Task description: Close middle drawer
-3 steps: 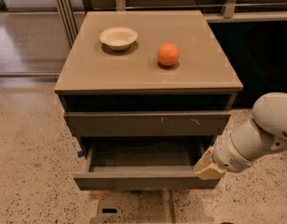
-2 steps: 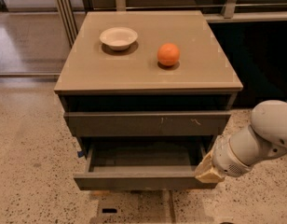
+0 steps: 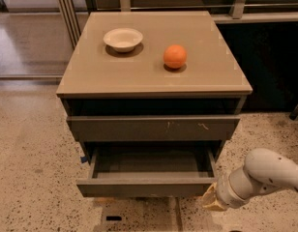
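The middle drawer (image 3: 146, 187) is a wide, shallow, dark grey-brown drawer with a plain front. It stands pulled well out of the cabinet (image 3: 154, 76), and its inside looks empty. Above it, the like drawer with pale scratches (image 3: 154, 128) sticks out only a little. My gripper (image 3: 213, 201) is at the end of the white arm at the lower right. It sits just beside and slightly in front of the middle drawer's right front corner, low near the floor.
A white bowl (image 3: 123, 38) and an orange (image 3: 175, 56) rest on the cabinet top. Speckled floor (image 3: 33, 178) lies left and in front. A dark wall or panel (image 3: 275, 66) stands to the right, and railings run behind.
My arm and gripper have moved down and towards the camera, from beside the drawer's right side to just past its front corner. The drawer has not visibly moved.
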Motion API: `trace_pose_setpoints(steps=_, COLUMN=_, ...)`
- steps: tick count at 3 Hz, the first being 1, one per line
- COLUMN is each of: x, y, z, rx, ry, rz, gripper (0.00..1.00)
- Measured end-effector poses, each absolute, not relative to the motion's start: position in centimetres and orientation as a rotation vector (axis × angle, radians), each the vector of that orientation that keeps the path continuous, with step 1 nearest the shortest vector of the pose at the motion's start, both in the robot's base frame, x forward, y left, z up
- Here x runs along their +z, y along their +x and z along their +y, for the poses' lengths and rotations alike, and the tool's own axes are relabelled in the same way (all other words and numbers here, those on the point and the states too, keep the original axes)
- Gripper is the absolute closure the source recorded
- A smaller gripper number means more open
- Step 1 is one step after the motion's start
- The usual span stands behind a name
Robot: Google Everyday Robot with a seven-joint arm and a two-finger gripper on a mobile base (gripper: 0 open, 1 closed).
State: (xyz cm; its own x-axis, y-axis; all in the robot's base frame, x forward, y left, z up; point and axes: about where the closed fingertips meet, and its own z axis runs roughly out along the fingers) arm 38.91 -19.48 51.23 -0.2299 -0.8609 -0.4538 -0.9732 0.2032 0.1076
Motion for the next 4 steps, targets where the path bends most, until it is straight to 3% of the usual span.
trace_pose_setpoints(steps=2, x=42.8, y=37.5, z=-19.5, rx=0.702, ry=-1.732, rz=2.202, gripper=1.0)
trace_pose_setpoints(steps=4, x=42.0, y=38.2, z=-19.9, rx=0.602, ry=-1.73, rz=2.158, gripper=1.0)
